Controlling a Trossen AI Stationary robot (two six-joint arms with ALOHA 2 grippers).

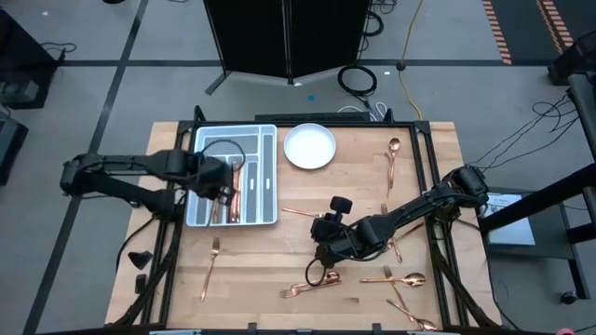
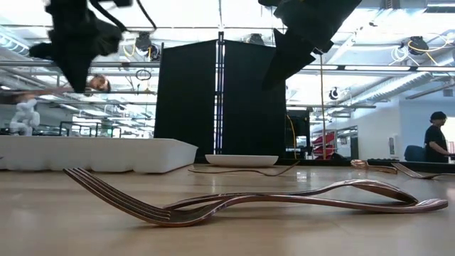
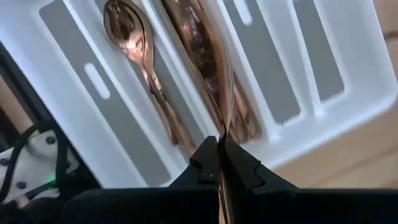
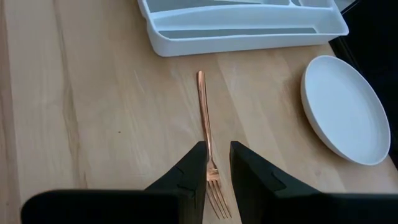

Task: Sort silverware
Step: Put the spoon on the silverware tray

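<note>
High view: we note the left gripper (image 1: 226,191) over the grey tray (image 1: 265,130) and the right gripper (image 1: 326,244) above mid-table, with copper silverware (image 1: 396,160) scattered over the wood beside the white plate (image 1: 309,146). Left wrist view: we see the fingers pinched shut on a thin copper piece (image 3: 219,81) hanging above a tray slot that already holds similar pieces, presumably sorted by kind. Right wrist view: the jaws stand partly apart, well above a fork (image 4: 208,149) as if aligned along its handle; we read no writing anywhere.

R hand (image 4: 217,163) fingers well above fork (image 4: 207,144), near tray (image 4: 249,30) & plate (image 4: 343,109).
</note>
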